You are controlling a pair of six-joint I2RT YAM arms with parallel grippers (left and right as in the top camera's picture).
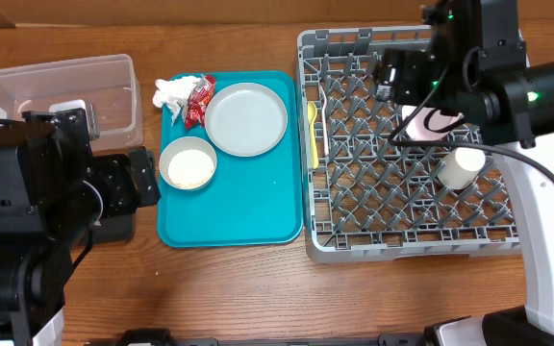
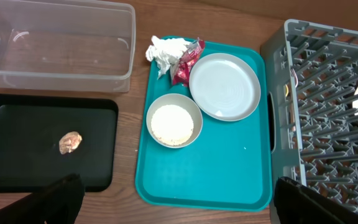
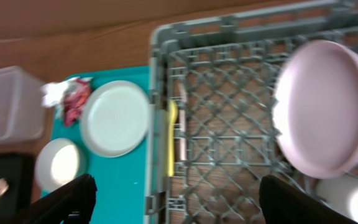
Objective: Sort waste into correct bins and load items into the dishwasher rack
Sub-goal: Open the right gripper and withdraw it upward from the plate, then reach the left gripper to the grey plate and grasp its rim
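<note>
Left end effector [image 2: 179, 183] is spread wide and holds nothing, hovering by the left edge of the teal tray [image 2: 216, 168]. Right end effector [image 3: 178, 186] is also spread and empty, above the dishwasher rack [image 1: 402, 252].

The rack is a square grey plastic grid of upright pegs.
- Yellow spoon [image 1: 313, 130] lies flat along the rack's edge beside the tray, long axis parallel to that edge.
- White fork [image 3: 180, 124] lies just beside the spoon on the same axis; it is blurred.
- White-pink plate [image 3: 325, 106] is round and smooth, tilted up among the pegs.
- Small white cup [image 1: 460, 168] lies on its side, axis diagonal.

On the tray:
- Pale grey-blue plate [image 2: 224, 86] lies flat.
- Grey bowl [image 2: 194, 112] is upright with rice grains [image 2: 171, 124] inside.
- Crumpled napkin [image 2: 165, 53] and glossy red wrapper [image 2: 185, 62] touch each other at the far corner, with the wrapper against the plate rim.

Clear tub [image 2: 61, 78] sits at the far left. Just in front of it, the black tray [image 2: 17, 124] holds the brown morsel [image 2: 70, 143]. The wooden surface [image 1: 210, 288] is bare wood in front of the tray.
</note>
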